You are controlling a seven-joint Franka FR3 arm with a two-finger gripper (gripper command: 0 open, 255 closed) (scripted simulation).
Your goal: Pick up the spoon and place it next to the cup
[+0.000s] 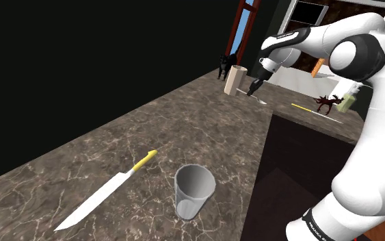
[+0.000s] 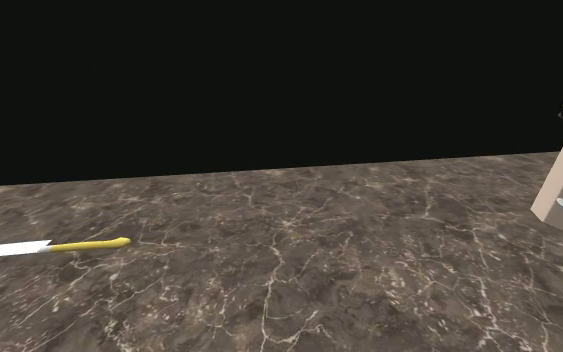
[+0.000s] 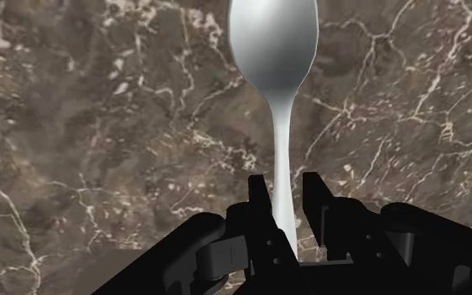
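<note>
One spoon (image 3: 274,42) lies inside the parted pincer (image 3: 286,191).

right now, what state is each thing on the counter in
pincer: open
spoon: flat on the counter, handle between the pincer's tips, not clasped
cup: upright, empty
knife: lying flat beside the cup

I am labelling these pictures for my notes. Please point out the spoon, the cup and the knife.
spoon (image 3: 273,42), wrist view, on the middle of its bowl.
cup (image 1: 193,204), shoulder view, on its outer wall.
knife (image 1: 96,199), shoulder view, on its white blade.
</note>
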